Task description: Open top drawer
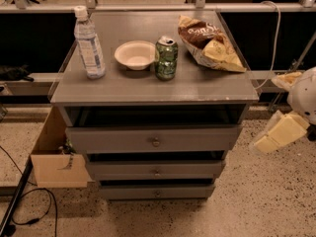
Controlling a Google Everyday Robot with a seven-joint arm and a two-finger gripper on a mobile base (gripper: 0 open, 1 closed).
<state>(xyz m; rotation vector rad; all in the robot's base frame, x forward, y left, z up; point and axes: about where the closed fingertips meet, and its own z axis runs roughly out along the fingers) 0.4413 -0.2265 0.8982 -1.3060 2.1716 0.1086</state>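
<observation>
The top drawer (pixel 153 139) is the widest grey front of three, just under the grey tabletop, with a small round metal knob (pixel 156 142) at its centre. A dark gap shows above its front. My gripper (pixel 276 135), with pale yellowish fingers, hangs at the right edge of the view, off to the right of the cabinet at about the drawer's height and apart from it.
Two narrower drawers (pixel 156 170) sit below. On the tabletop (pixel 207 83) stand a water bottle (pixel 89 43), a white bowl (pixel 135 54), a green can (pixel 166 58) and a chip bag (pixel 210 44). An open cardboard box (pixel 53 157) is on the floor at left, with cables near it.
</observation>
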